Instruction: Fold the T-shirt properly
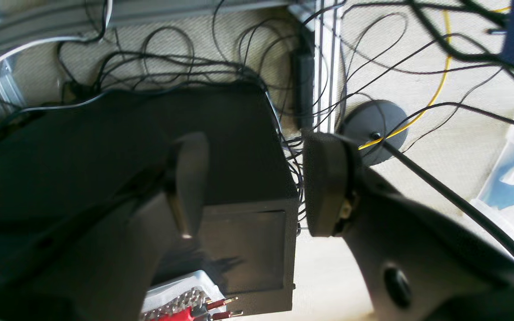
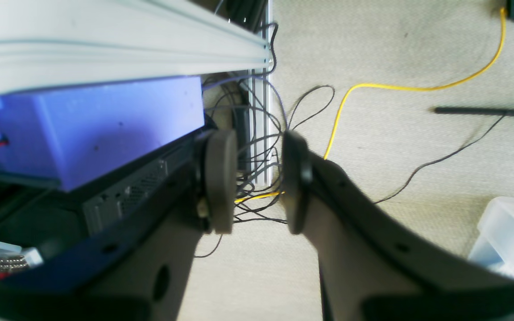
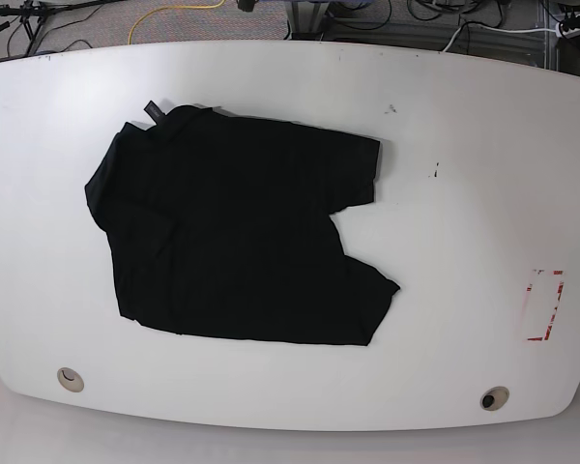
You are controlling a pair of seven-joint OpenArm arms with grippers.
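The T-shirt (image 3: 232, 242) lies flat on the white worktop (image 3: 464, 193), left of centre; long axis runs 9 to 3 o'clock, 1 sleeve pointing toward 3. Left tool (image 1: 257, 183) and right tool (image 2: 257, 178) stand parted, gripping nothing.

Beige carpet (image 2: 395, 44) strewn with black cables (image 1: 172, 67), one yellow cable (image 2: 417, 88) toward one o'clock; daylit.

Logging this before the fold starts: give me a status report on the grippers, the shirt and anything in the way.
Left gripper open, empty, off the table. Right gripper open, empty, over floor cables. T-shirt spread on the table, not yet folded. Nothing on it.
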